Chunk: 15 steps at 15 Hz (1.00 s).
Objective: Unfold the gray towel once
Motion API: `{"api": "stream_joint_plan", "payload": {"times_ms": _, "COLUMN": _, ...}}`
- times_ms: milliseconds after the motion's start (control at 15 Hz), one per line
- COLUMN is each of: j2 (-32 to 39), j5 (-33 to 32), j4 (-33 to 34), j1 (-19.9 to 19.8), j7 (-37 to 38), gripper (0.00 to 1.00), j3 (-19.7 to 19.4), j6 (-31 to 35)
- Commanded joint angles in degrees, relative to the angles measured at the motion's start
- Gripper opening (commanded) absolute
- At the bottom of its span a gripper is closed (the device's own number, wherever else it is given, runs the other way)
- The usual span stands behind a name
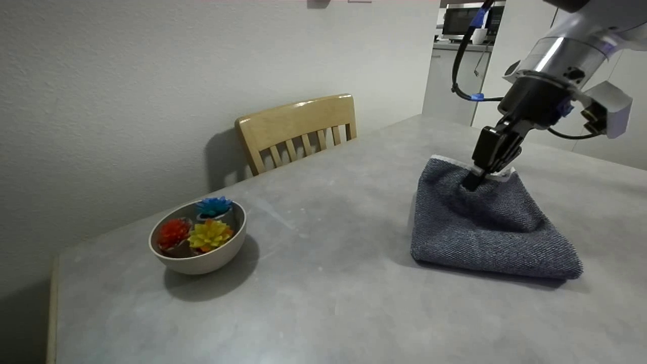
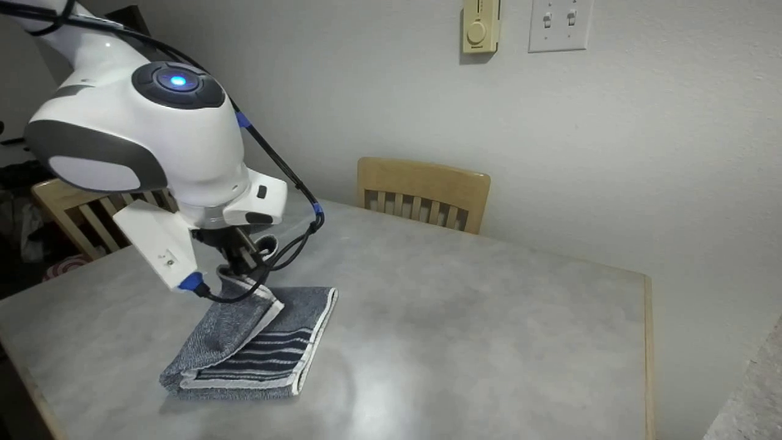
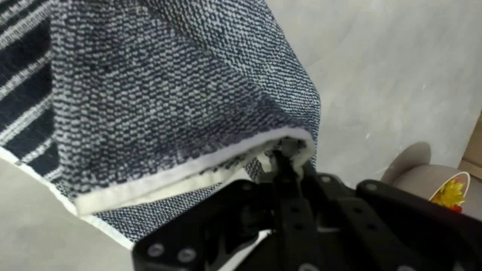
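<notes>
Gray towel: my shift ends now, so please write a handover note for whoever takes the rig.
Gripper: shut on the gray towel, at the white hem of its upper layer.
Towel: on the table, folded; in an exterior view the gripped edge stands up and the striped part shows beneath.
Done: edge gripped and partly lifted.
Left: opening the fold. Probably carry the upper layer over, lay it flat, then let go.
</notes>
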Motion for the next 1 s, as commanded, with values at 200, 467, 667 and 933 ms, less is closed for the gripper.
{"api": "stream_joint_plan", "payload": {"times_ms": 200, "j2": 2.18, "j5": 2.27, "j4": -0.37, "j1": 3.86, "j7": -1.60, "gripper": 0.01, "j3": 1.55, "j6": 1.78}}
{"api": "stream_joint_plan", "payload": {"times_ms": 467, "j2": 7.55, "j5": 2.40, "j4": 1.65, "j1": 5.45, "j7": -0.33, "gripper": 0.01, "j3": 3.03, "j6": 1.49}}
{"api": "stream_joint_plan", "payload": {"times_ms": 667, "j2": 12.55, "j5": 2.46, "j4": 3.95, "j1": 6.14, "j7": 0.15, "gripper": 0.01, "j3": 4.91, "j6": 0.62}}
{"api": "stream_joint_plan", "payload": {"times_ms": 933, "j2": 20.22, "j5": 1.75, "j4": 8.76, "j1": 6.71, "j7": 0.93, "gripper": 0.01, "j3": 7.23, "j6": 0.33}}
